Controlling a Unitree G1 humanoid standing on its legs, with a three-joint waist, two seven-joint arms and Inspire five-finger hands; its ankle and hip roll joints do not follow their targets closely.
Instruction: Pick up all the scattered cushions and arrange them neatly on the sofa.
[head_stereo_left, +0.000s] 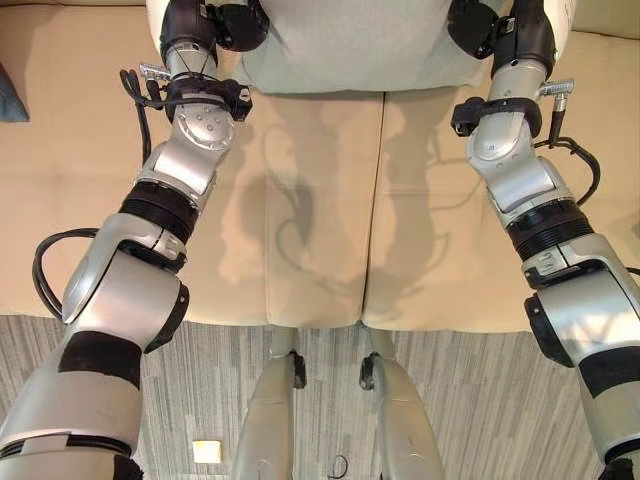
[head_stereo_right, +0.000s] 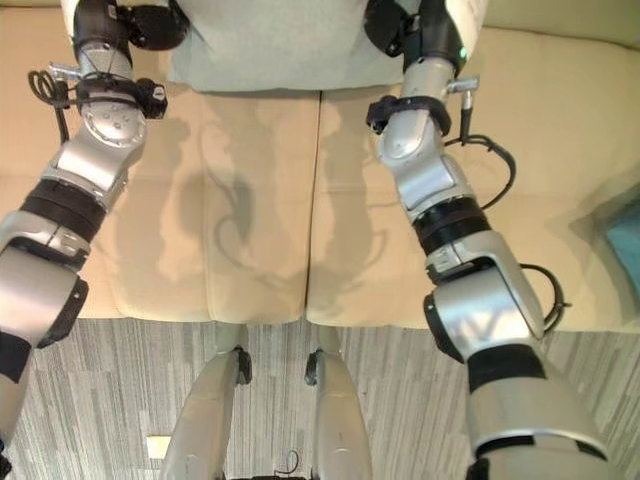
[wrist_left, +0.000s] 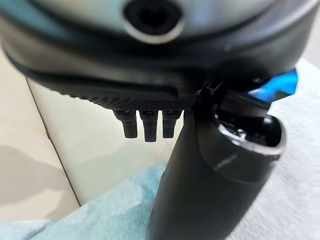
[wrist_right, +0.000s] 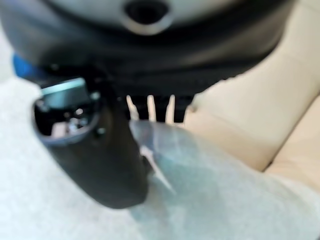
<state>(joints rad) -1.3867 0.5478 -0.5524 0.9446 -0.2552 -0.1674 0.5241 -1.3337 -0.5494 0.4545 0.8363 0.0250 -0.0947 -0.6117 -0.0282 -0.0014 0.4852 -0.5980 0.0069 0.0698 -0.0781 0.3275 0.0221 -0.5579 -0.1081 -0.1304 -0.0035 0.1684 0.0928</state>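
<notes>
Both arms reach over the beige sofa (head_stereo_left: 320, 250), my left hand (head_stereo_left: 215, 25) and right hand (head_stereo_left: 495, 25) each opening at one side of a pale grey cushion (head_stereo_left: 340, 45), to let it go. Its long axis runs side to side, against the backrest.

The cream leather sofa (head_stereo_left: 320, 230) seat lies bare between both arms. A pale grey-green fabric cushion (head_stereo_left: 340, 40) blocks its back; a teal cushion (head_stereo_right: 622, 245) crowds the right end.
</notes>
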